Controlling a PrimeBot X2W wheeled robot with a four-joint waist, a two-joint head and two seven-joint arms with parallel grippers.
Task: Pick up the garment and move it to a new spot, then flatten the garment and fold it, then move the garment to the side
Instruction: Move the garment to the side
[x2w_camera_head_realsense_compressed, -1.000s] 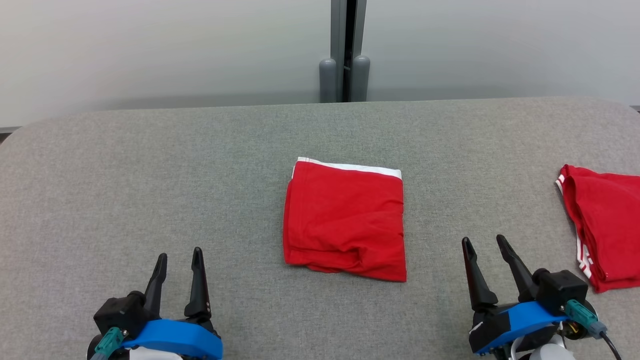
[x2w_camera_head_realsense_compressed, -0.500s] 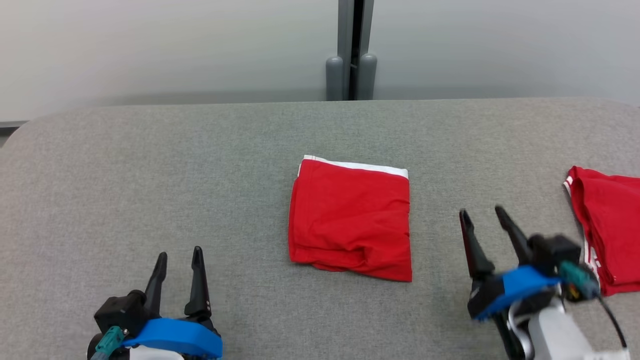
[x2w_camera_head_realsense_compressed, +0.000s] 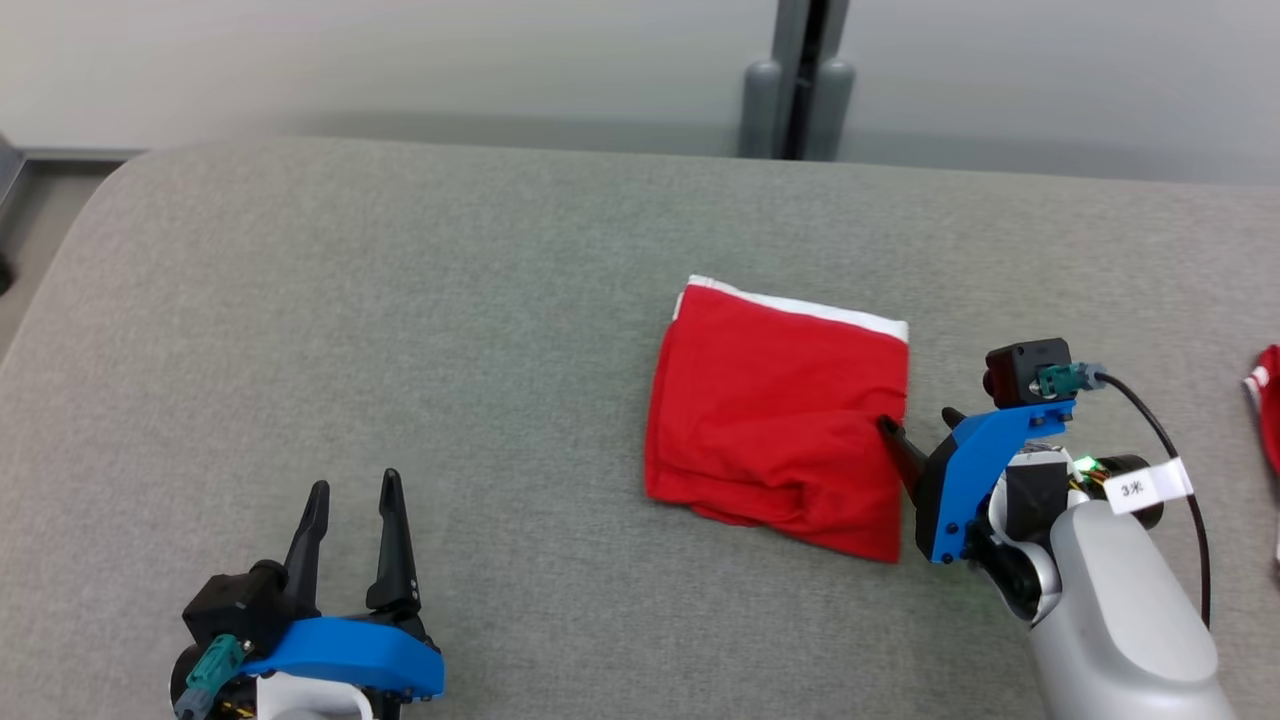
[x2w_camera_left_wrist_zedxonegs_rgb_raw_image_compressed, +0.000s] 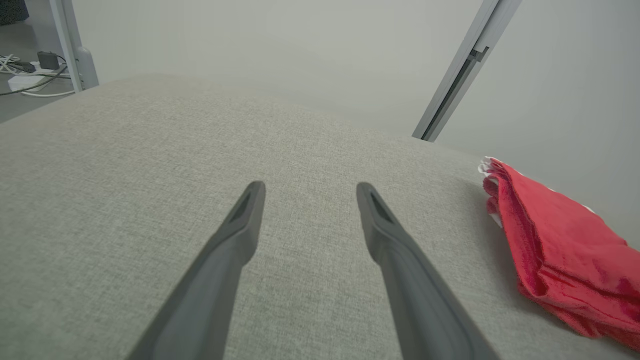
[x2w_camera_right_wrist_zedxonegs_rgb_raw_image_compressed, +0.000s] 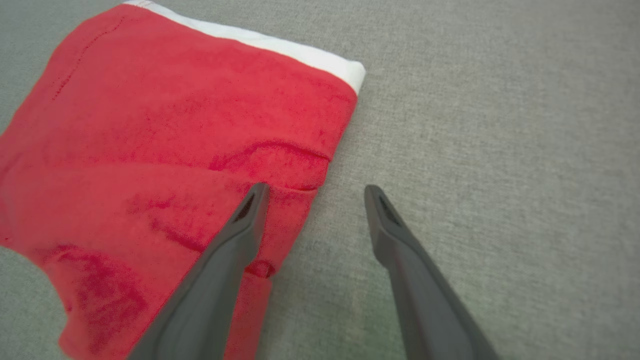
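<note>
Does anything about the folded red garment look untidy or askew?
Slightly. The garment lies a little askew on the table, and its near edge slants and is bunched into uneven layers. No damage shows.

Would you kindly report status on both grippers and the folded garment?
Left gripper open, at near left. Right gripper open, straddling the right edge of the folded red garment, not yet gripping. Nothing in the way; second red garment at far right.

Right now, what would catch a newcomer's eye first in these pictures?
The folded red garment lies central on the grey table, white band at its far edge. The right gripper is open at its right edge, one finger over the cloth; the left gripper sits open, near left.
</note>
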